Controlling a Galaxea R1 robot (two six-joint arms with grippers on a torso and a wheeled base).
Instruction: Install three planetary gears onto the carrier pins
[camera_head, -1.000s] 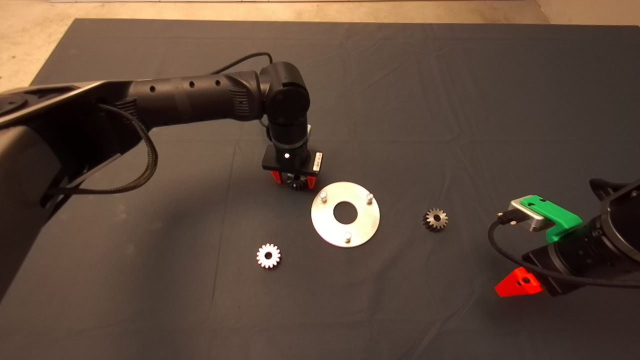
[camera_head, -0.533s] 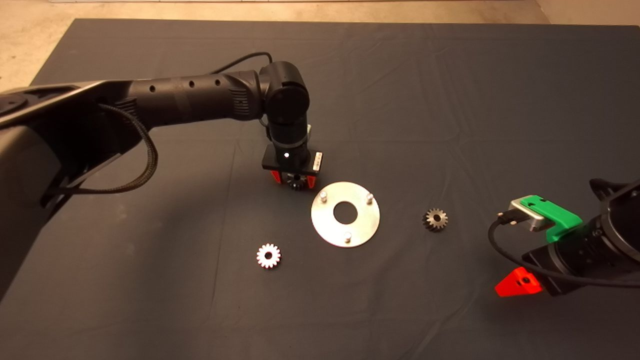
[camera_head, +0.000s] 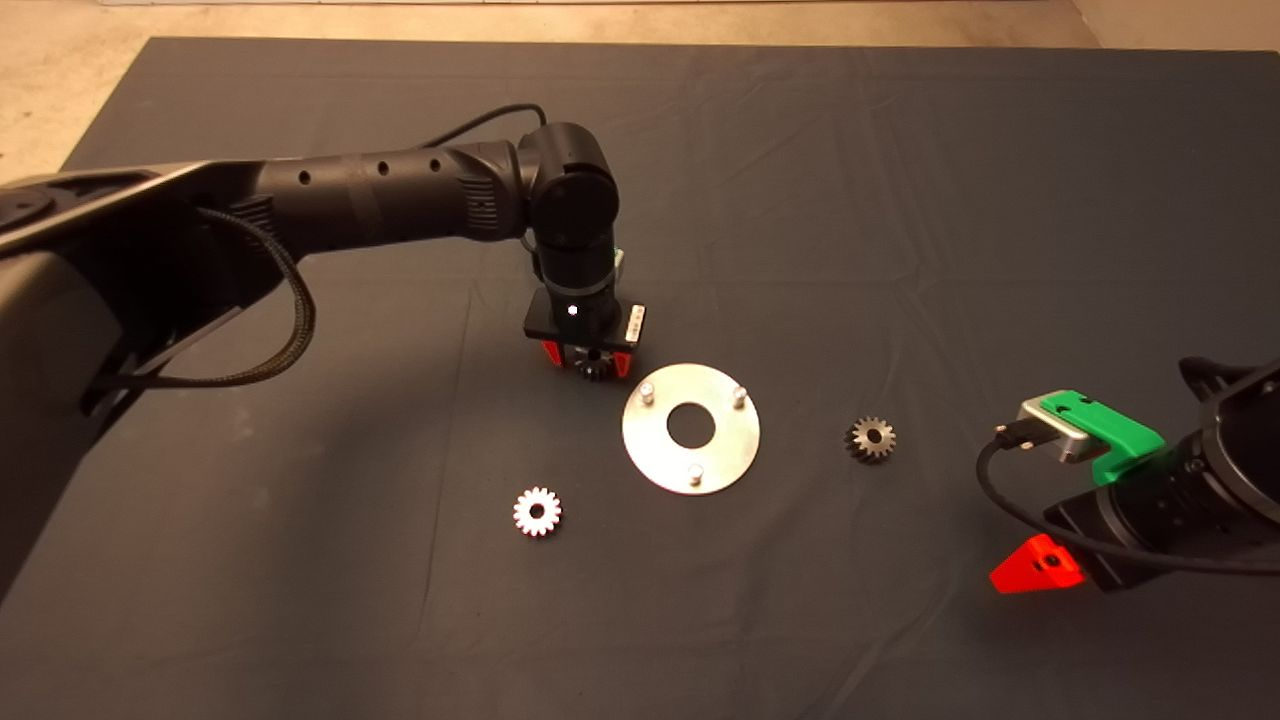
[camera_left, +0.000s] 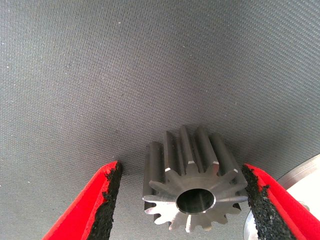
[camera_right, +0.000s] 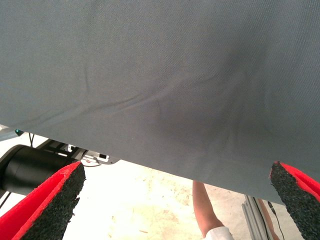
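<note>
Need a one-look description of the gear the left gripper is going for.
Find the round silver plate mid-mat. At its upper-left edge the left gripper points straight down, with one gear between its open fingers. The other two gears lie alone.

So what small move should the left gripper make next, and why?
Probably close the fingers. The left gripper straddles a planetary gear lying on the mat, and a gap shows only between the gear and the left pad. The gear lies beside the carrier plate, whose three pins are all bare, so gripping likely comes first. The right gripper waits at the lower right edge.
</note>
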